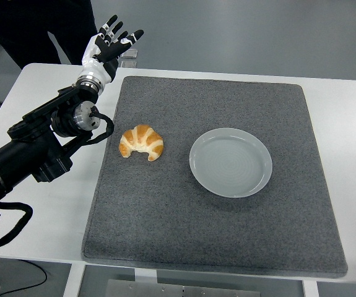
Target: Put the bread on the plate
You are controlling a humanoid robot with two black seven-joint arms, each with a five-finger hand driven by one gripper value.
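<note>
croissant [142, 142] sits on the grey mat [215, 241], just left of the empty plate [230, 162], not touching. left hand [108, 49] is up past the mat's far-left corner, fingers spread wide, holding nothing. bread looks light, soft, flaky: grip gently across the thick middle.

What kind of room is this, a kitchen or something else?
Probably a robot test lab, not a kitchen: a bare white table on a grey floor, a grey mat laid out with one croissant and an empty plate.
</note>
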